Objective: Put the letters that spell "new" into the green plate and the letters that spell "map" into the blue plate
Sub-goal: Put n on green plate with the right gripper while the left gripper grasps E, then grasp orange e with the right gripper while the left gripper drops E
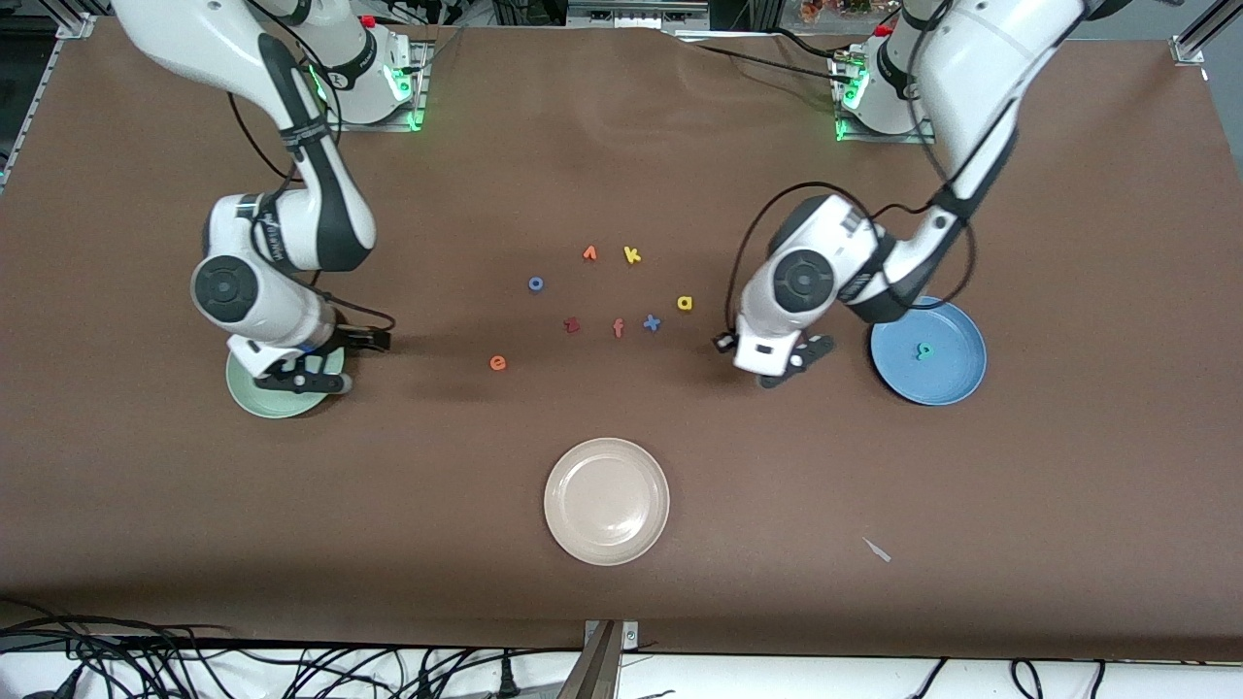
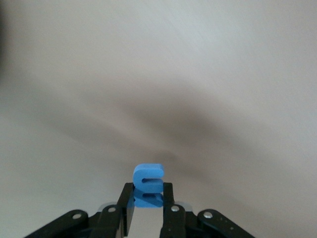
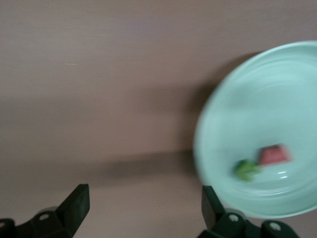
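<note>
Blue m (image 2: 148, 186): clamped upright between the fingers of the left end effector (image 1: 791, 367), which hangs low over bare surface (image 1: 1068, 485) just beside the blue plate (image 1: 957, 383), on the side toward the loose letters.
Relation for the coming move: from the left end effector the blue plate lies toward the left arm's end of the surface, close by; in my judgement a short sideways carry over the rim is all the drop needs.
Blue plate contents: teal p (image 1: 923, 350) lies in it; the m is not yet in.
Yellow a (image 1: 685, 303): on the surface, near the blue plate but toward the middle, beside the blue x (image 1: 652, 322); the left arm is plainly the nearer one.
Right end effector (image 1: 313, 379): fingers spread apart and holding nothing, over the green plate (image 3: 277, 104).
Green plate contents: an olive-green letter (image 3: 246, 169) and a salmon-pink letter (image 3: 273, 154) lie touching or nearly so.
Orange e (image 1: 497, 363): alone on the surface, between the green plate and the middle cluster; the right arm is nearer.
Distractors: yellow k (image 1: 632, 255), blue o (image 1: 535, 283), cream plate (image 1: 607, 501).
</note>
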Robot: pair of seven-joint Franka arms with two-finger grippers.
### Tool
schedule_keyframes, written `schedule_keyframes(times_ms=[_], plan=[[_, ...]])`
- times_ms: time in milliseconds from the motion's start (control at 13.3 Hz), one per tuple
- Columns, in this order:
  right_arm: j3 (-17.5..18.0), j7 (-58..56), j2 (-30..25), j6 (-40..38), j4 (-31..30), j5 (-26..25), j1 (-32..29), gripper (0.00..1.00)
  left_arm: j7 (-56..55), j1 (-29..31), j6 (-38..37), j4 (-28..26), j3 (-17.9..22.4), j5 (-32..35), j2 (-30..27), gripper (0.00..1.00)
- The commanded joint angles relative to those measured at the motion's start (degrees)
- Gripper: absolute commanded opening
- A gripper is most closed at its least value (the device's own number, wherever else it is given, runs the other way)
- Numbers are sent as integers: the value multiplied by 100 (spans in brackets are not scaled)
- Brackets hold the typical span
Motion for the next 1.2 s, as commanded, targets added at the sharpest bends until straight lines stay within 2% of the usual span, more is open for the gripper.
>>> schedule_keyframes(times_ms=[0, 150, 451, 751, 826, 902, 1052, 1127], plan=[[388, 694, 179, 46, 279, 184, 13, 100, 1390, 848, -765, -89, -37, -42, -346, 17], [530, 783, 477, 82, 577, 245, 92, 100, 2375, 1428, -1013, -124, -37, -34, -347, 17], [618, 1538, 882, 538, 877, 369, 434, 100, 4029, 2309, -987, -318, -19, 37, -102, 19], [609, 1768, 1331, 635, 1264, 369, 777, 100, 4164, 2381, -838, -370, 25, 54, 268, 22], [618, 1846, 1357, 714, 1256, 377, 787, 99, 4164, 2407, -838, -414, 16, 185, 312, 26], [618, 1934, 1427, 767, 1264, 369, 830, 99, 4155, 2442, -838, -423, 16, 317, 338, 41], [618, 1935, 1542, 925, 1264, 369, 909, 94, 4155, 2451, -847, -397, -1, 318, 295, 86], [609, 1944, 1542, 934, 1264, 369, 901, 88, 4138, 2433, -916, -353, -19, 283, 234, 100]])
